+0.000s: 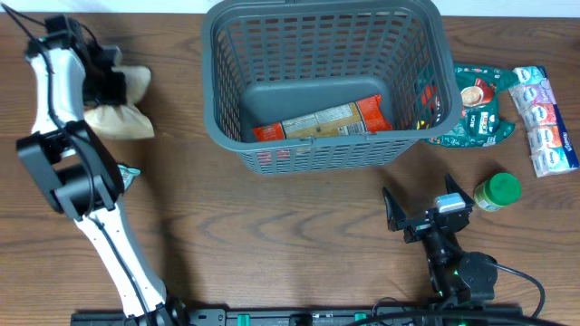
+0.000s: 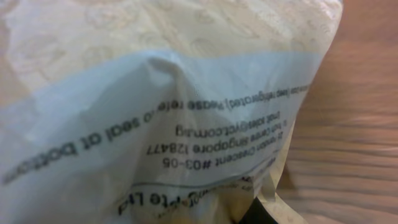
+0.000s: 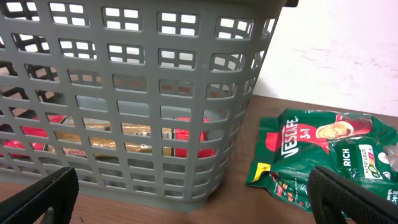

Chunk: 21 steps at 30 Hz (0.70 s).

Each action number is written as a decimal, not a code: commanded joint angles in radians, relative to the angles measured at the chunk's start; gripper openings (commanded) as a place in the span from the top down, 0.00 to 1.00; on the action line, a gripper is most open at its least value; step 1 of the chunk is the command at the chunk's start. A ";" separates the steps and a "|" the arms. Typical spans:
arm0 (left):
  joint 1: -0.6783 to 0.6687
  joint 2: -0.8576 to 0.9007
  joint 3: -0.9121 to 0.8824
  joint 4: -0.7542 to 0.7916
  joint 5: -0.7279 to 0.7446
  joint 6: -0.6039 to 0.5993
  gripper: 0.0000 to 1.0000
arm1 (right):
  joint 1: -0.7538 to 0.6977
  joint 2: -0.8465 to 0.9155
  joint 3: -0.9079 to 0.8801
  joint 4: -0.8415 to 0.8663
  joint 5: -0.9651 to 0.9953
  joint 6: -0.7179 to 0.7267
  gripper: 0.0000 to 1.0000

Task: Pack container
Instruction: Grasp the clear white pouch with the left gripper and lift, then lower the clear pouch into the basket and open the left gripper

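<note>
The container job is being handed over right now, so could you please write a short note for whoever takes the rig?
Left gripper: appears shut on the beige pouch, left of the container and not yet in it.
Right gripper: open and empty, in front of the container.
Done: one red-orange snack packet lies on the container floor.
Left: the beige pouch, plus the green coffee pouch, tissue packs and green-lidded jar, the last three on the table to the container's right.
</note>
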 commanded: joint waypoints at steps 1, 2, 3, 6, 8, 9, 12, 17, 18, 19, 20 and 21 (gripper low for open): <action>-0.003 -0.230 0.031 0.028 0.000 -0.067 0.94 | 0.008 -0.006 -0.004 -0.001 -0.001 0.009 0.01; -0.005 -0.275 0.031 0.039 0.015 -0.076 0.94 | 0.008 -0.006 -0.004 -0.001 -0.001 0.009 0.01; -0.008 -0.319 0.031 0.050 0.037 -0.076 0.94 | 0.008 -0.006 -0.004 -0.001 -0.001 0.009 0.01; -0.029 -0.458 0.031 0.079 0.106 -0.076 0.94 | 0.008 -0.006 -0.004 -0.001 -0.001 0.009 0.01; -0.050 -0.537 0.031 0.097 0.154 -0.076 0.94 | 0.008 -0.006 -0.004 -0.001 -0.001 0.009 0.01; -0.064 -0.579 0.031 0.108 0.183 -0.075 0.94 | 0.008 -0.006 -0.004 -0.001 -0.001 0.009 0.01; -0.126 -0.684 0.031 0.140 0.277 -0.066 0.94 | 0.008 -0.006 -0.004 -0.001 -0.001 0.009 0.01; -0.319 -0.796 0.031 0.182 0.371 0.033 0.94 | 0.008 -0.006 -0.004 -0.001 -0.001 0.009 0.01; -0.364 -0.801 0.031 0.188 0.371 0.063 0.94 | 0.008 -0.006 -0.004 -0.001 -0.001 0.009 0.01; -0.397 -0.801 0.031 0.190 0.371 0.086 0.94 | 0.008 -0.006 -0.004 -0.001 -0.001 0.009 0.01; -0.437 -0.800 0.031 0.193 0.370 0.114 0.94 | 0.008 -0.006 -0.004 -0.001 -0.001 0.009 0.01; -0.475 -0.793 0.031 0.193 0.370 0.141 0.94 | 0.008 -0.006 -0.004 -0.001 -0.001 0.009 0.01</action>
